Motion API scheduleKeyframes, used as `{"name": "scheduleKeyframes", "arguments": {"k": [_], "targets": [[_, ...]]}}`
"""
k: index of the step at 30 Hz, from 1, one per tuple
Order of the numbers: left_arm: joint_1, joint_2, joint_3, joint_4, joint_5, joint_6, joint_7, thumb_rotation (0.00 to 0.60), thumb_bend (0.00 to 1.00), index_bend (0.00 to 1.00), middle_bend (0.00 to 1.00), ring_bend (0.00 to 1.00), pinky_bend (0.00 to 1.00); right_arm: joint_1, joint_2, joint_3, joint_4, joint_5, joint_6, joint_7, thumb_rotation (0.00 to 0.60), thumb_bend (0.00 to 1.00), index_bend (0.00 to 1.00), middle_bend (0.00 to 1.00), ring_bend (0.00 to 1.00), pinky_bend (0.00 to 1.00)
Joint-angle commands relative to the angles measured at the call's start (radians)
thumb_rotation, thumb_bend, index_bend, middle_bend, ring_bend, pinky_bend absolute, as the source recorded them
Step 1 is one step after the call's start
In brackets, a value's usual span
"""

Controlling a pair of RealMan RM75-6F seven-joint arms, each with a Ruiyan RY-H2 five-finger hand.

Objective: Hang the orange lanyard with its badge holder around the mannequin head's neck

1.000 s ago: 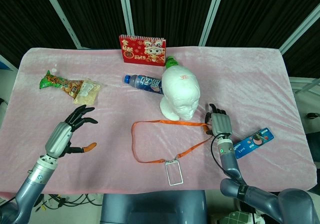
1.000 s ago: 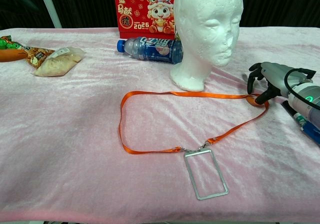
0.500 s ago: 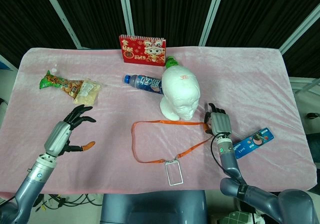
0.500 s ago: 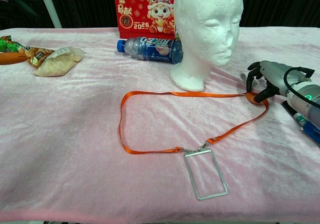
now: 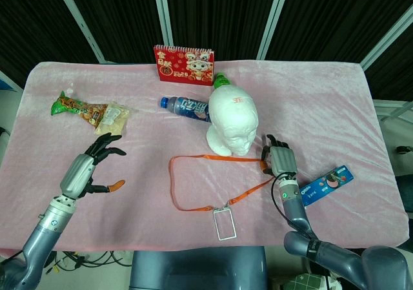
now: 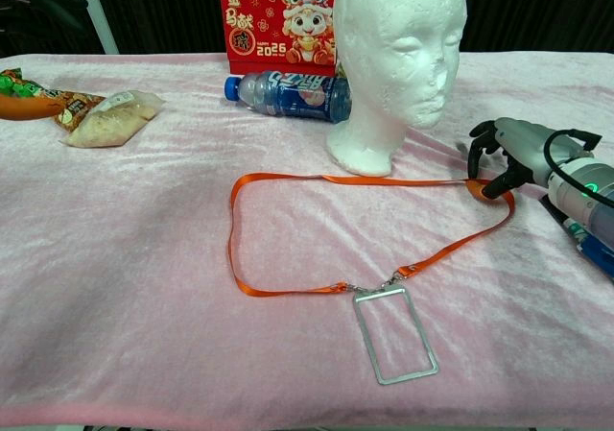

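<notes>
- Since the earlier frames the right hand (image 6: pixel 507 153) is shifted slightly toward the mannequin head (image 6: pixel 400 57); the orange lanyard (image 6: pixel 288 227) loop's far end is dragged along with it a little.
- Right hand is seen at the lanyard's right end with fingers curled down onto the strap; whether the strap is actually pinched cannot be told.
- Left hand (image 5: pixel 87 170) is raised slightly nearer the snack bags than before, held above the pink cloth (image 5: pixel 322 103), fingers spread, nothing gripped.
- Orange lanyard is laid flat on the cloth in a wide loop just in front of the mannequin head's base, not around the neck.
- Badge holder (image 6: pixel 394 333) is clipped to the loop's near side, lying flat toward the table's front edge.
- Mannequin head is stood upright mid-table.
- Blue bottle (image 6: pixel 288 95) is laid on its side behind the head, red calendar (image 6: pixel 276 20) further back.
- Snack bags (image 5: pixel 90 112) are placed at far left; a blue packet (image 5: pixel 326 183) lies beside the right wrist.
</notes>
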State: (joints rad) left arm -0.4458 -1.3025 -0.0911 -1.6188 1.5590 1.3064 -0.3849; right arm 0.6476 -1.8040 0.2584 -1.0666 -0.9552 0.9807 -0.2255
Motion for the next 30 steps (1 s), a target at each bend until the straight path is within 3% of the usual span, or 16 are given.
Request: {"name": "scheduleKeyframes", "arguments": {"k": [1,4,7,16,21,30], "targets": [[-0.051,-0.012,-0.035,-0.009,-0.050,-0.080,0.053,0.600,0.22,0.36,0.13,0.00,0.12,-0.001,0.010,0.006,-0.019,0.000,-0.001,-0.005,0.600,0.45,0.66,0.12,0.21,0.19],[-0.105,-0.006,-0.068,-0.041,-0.171,-0.217,0.094,0.600,0.25,0.39,0.14,0.00,0.11,-0.001,0.013,0.010,-0.033,0.006,-0.004,-0.013,0.600,0.45,0.66,0.12,0.21,0.19],[-0.183,-0.049,-0.135,-0.022,-0.352,-0.335,0.192,0.600,0.27,0.41,0.15,0.00,0.07,-0.003,0.014,0.011,-0.043,0.009,-0.001,-0.023,0.600,0.45,0.66,0.12,0.21,0.19],[-0.361,-0.309,-0.213,0.162,-0.768,-0.328,0.624,0.600,0.31,0.43,0.15,0.00,0.03,-0.012,0.009,0.019,-0.068,0.019,0.010,-0.032,0.600,0.45,0.66,0.12,0.21,0.19],[-0.428,-0.437,-0.228,0.304,-0.864,-0.292,0.745,0.600,0.31,0.44,0.15,0.00,0.01,-0.015,0.009,0.019,-0.078,0.013,0.015,-0.036,0.600,0.45,0.66,0.12,0.21,0.19],[-0.470,-0.546,-0.249,0.463,-0.936,-0.356,0.769,0.600,0.27,0.45,0.15,0.00,0.00,-0.021,0.014,0.018,-0.078,0.014,0.010,-0.038,0.600,0.45,0.66,0.12,0.21,0.19]]}}
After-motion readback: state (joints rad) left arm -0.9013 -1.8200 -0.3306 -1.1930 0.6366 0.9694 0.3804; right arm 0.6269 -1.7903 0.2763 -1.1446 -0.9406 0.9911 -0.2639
